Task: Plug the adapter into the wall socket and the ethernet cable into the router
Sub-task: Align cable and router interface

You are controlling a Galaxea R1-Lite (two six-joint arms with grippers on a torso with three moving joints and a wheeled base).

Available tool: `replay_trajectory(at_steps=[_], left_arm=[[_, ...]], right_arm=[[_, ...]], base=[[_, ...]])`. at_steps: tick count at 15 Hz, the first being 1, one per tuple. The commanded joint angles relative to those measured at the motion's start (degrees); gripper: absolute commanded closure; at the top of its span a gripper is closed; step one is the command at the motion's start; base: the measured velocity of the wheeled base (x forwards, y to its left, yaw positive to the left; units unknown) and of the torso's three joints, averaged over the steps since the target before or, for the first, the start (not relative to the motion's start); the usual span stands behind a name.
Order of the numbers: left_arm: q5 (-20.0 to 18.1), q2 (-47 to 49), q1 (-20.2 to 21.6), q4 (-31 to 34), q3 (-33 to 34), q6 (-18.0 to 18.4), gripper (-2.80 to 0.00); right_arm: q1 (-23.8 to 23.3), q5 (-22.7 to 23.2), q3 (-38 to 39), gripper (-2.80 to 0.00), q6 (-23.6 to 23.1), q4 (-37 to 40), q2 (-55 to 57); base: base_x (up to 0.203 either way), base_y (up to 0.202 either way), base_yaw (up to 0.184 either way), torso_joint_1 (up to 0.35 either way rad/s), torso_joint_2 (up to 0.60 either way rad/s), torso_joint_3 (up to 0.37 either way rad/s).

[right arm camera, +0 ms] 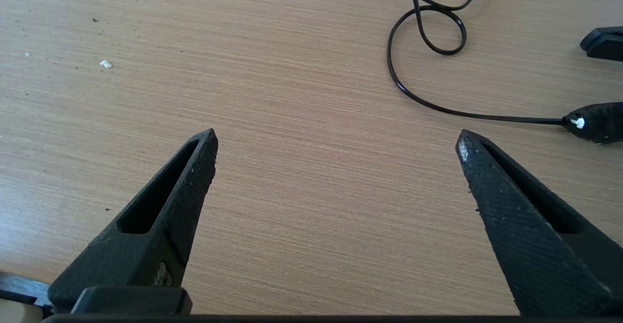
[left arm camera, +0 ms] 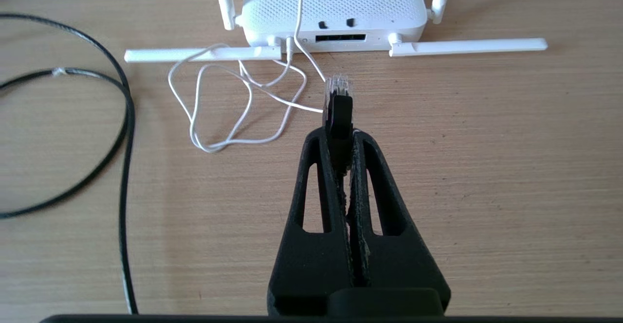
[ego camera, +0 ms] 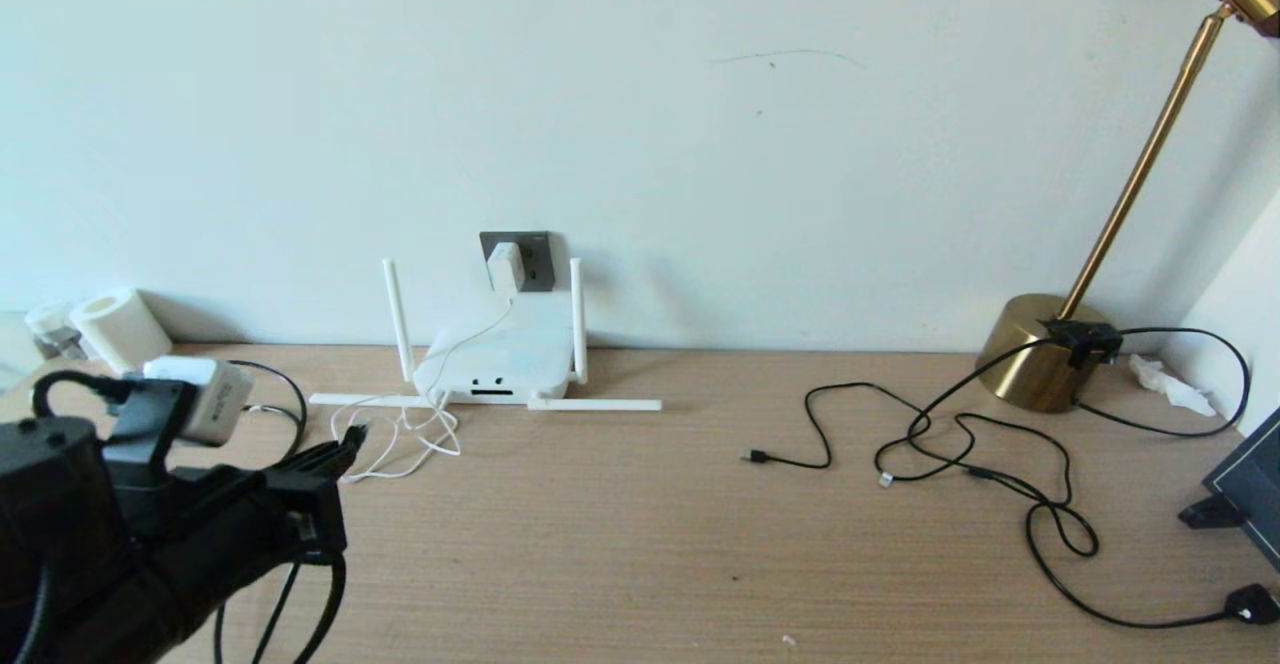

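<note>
Both grippers differ: left gripper (left arm camera: 339, 135) clamps ethernet cable (left arm camera: 339, 104), right gripper (right arm camera: 336, 143) gapes.

Router (ego camera: 497, 356) sits against the wall, adapter (ego camera: 505, 266) in the wall socket (ego camera: 533, 257) right behind it, ethernet plug (left arm camera: 338, 100) still well short of its ports, lamp base (ego camera: 1040, 349) far right.

Adapter (ego camera: 506, 266) in wall socket (ego camera: 533, 250)
</note>
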Motion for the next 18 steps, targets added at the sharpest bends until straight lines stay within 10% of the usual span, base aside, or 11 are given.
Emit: replay_trajectory(at_steps=[1,9,18], left_arm=[[0.22,0.97,0.05,-0.27,-0.56,0.43,0.00],[3.96,4.76,-0.51,-0.44,-5.62,-0.34,0.00],[1.84,7.70,-1.58,-2.50,-7.40,-0.61,0.00]], right_arm=[[0.03,0.00,0.00,-2.80,-0.02,-0.03,0.14],[0.00,0.00,0.00,-2.80,-0.10,0.04,3.29],[-11.77,0.00,0.02,-2.80,0.05,0.00,-4.91]], base=[[0.000,0.000,0.000,0.000,0.00,0.000],[0.000,0.000,0.000,0.000,0.00,0.000],[0.000,0.000,0.000,0.000,0.00,0.000]])
